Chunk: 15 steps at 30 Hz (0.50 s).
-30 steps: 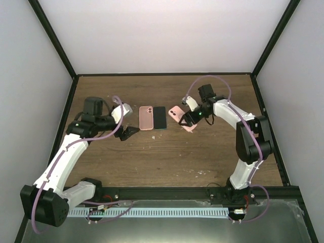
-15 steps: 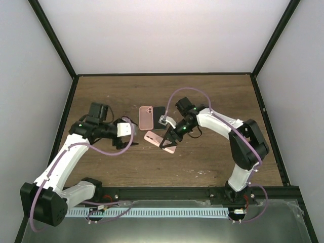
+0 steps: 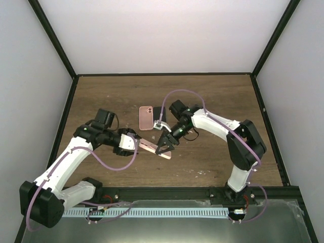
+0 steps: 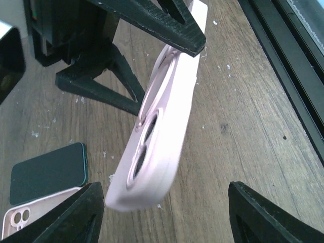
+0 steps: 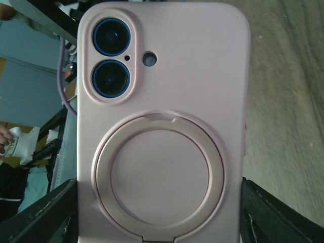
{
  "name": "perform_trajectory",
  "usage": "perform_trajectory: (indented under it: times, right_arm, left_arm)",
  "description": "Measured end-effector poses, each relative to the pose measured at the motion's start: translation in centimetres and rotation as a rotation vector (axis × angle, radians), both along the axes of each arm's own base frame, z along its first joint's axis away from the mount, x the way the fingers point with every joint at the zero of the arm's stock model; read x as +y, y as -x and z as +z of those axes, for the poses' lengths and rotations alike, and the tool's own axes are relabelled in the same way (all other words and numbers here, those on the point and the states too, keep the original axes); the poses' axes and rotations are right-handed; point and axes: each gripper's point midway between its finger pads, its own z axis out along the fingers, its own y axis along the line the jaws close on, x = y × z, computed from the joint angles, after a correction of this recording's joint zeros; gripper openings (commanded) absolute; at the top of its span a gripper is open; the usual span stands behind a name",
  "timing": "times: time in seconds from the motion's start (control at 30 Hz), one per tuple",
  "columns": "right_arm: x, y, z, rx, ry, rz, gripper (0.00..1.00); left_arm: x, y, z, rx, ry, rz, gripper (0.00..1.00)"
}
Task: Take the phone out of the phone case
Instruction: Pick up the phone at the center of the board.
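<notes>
Top external: two arms meet at a pink case over the wooden table (image 3: 212,96).
Left arm (image 3: 66,157) and right arm (image 3: 223,119) reach inward toward each other, well ahead of their bases. The right gripper (image 3: 164,145) is clamped on the case (image 3: 153,147); its fingers (image 5: 40,217) press both long edges, and the case is held tilted over the wood. The left gripper (image 3: 139,144) sits at the case's camera end with its fingers (image 4: 71,217) apart, one on either side; one is well clear, and contact at the other cannot be told. The phone (image 5: 111,37) is still inside, its blue lenses showing through the cutout. Behind, a spare case (image 3: 146,117) lies flat, just beside a dark phone (image 4: 48,174). White crumbs (image 4: 218,66) dot the wood.
</notes>
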Motion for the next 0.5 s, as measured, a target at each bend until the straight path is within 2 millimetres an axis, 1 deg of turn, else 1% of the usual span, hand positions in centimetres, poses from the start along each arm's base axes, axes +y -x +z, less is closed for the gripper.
perform_trajectory:
  times: [0.1,0.17,0.2,0.27,0.33,0.4,0.43,0.5]
  right_arm:
    - [0.7,0.5,0.6,0.014,-0.018,0.029,0.47]
    - [1.2,1.0,0.8,0.027,-0.028,0.055,0.47]
    - [1.3,1.1,0.8,0.029,-0.028,0.060,0.47]
    - [1.7,1.6,0.7,0.045,-0.026,0.078,0.48]
    - [1.8,1.7,0.7,0.060,-0.027,0.086,0.51]
    - [1.8,1.8,0.8,0.092,-0.028,0.084,0.56]
    - [1.7,1.8,0.9,0.116,-0.029,0.080,0.60]
    - [1.5,2.0,1.4,0.167,-0.033,0.071,0.79]
  left_arm:
    - [-0.4,0.1,0.1,-0.002,0.009,-0.007,0.60]
    - [-0.7,0.0,0.3,-0.003,0.020,-0.007,0.52]
    - [-0.8,0.0,0.3,0.000,0.025,-0.006,0.47]
    - [-0.9,0.1,0.5,0.005,0.033,-0.006,0.33]
    - [-0.9,0.4,0.4,0.022,0.034,-0.007,0.19]
    - [-0.9,0.5,0.4,0.008,0.029,-0.025,0.07]
    - [-0.9,0.6,0.5,-0.012,0.029,-0.039,0.02]
    - [-0.8,1.1,0.5,-0.027,0.023,-0.061,0.00]
